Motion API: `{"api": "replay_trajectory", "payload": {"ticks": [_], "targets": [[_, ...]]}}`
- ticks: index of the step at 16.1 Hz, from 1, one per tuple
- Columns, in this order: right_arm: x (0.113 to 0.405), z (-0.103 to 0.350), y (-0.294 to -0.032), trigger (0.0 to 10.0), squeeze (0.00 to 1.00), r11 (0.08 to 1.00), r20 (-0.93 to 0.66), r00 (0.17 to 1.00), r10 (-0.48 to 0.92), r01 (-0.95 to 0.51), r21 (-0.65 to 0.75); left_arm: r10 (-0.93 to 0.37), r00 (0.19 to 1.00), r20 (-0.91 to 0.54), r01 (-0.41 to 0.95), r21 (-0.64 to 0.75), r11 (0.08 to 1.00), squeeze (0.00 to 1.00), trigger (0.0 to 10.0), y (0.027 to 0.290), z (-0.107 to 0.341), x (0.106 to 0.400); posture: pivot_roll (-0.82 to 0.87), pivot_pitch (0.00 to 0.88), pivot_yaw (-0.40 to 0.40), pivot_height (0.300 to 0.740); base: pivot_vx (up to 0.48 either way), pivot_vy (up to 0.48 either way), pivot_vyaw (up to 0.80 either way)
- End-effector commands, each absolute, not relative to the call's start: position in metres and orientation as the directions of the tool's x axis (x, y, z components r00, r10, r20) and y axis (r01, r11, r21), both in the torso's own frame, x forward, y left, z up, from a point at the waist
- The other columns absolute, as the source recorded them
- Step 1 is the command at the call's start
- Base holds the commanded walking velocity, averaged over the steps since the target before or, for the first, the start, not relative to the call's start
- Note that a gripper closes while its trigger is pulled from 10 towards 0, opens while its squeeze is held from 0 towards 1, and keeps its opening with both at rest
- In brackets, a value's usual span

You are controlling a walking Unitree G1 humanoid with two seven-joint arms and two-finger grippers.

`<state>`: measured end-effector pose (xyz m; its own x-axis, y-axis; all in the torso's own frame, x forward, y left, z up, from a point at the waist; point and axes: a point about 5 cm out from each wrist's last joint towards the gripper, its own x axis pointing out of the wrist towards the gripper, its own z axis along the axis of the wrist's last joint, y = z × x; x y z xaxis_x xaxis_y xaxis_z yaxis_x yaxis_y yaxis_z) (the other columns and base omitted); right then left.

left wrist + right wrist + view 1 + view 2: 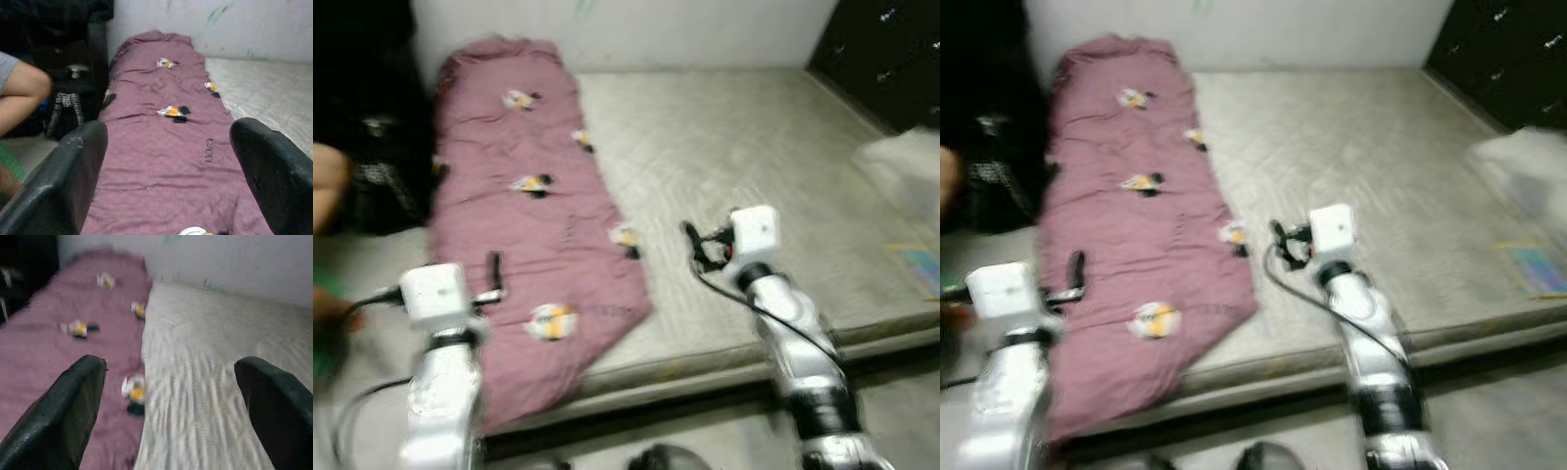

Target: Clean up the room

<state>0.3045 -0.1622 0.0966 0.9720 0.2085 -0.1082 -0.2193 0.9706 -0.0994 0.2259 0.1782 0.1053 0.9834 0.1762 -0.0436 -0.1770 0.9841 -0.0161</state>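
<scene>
A mauve blanket (pixel 524 225) printed with small yellow and white figures lies lengthwise along the left side of a pale mattress (pixel 744 147) on the floor. My left gripper (pixel 494 279) hovers open over the blanket's near end. In the left wrist view the blanket (pixel 166 127) stretches away between the spread fingers (pixel 73 161). My right gripper (pixel 697 250) hangs open over the bare mattress, just right of the blanket's edge. Blanket on one side and mattress (pixel 205 347) on the other show between its fingers (pixel 73 396). Neither gripper holds anything. The eye views are blurred.
A person's bare limb (pixel 19 93) and a black bag (pixel 382 176) are at the left beside the mattress. Something green (pixel 323 333) lies near it. A dark cabinet (pixel 891 59), a whitish bag (pixel 906 171) and a colourful sheet (pixel 920 266) are at the right.
</scene>
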Motion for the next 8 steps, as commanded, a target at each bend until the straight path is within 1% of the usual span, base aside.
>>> {"api": "replay_trajectory", "payload": {"ticks": [1,4,8], "targets": [[0.3074,0.1027,-0.1591,10.0,0.0,0.97,-0.084,0.973,0.215,-0.222,-0.096,0.193,0.98,-0.043,-0.193,0.007,0.981,0.0,10.0,0.1841,0.1058,0.2244,0.01,0.0,-0.072,0.74,0.0,0.48,0.0],[0.3084,0.103,-0.1579,10.0,0.0,0.97,-0.083,0.973,0.217,-0.224,-0.094,0.197,0.98,-0.017,-0.197,0.014,0.98,0.0,10.0,0.1852,0.1091,0.224,0.01,0.0,-0.074,0.74,0.0,0.461,0.0],[0.3101,0.1041,-0.1548,10.0,0.0,0.967,-0.075,0.97,0.233,-0.239,-0.092,0.239,0.971,-0.03,-0.238,0.043,0.97,0.0,10.0,0.1892,0.1068,0.2193,0.02,0.0,-0.07,0.74,0.0,0.0,0.0]]}}
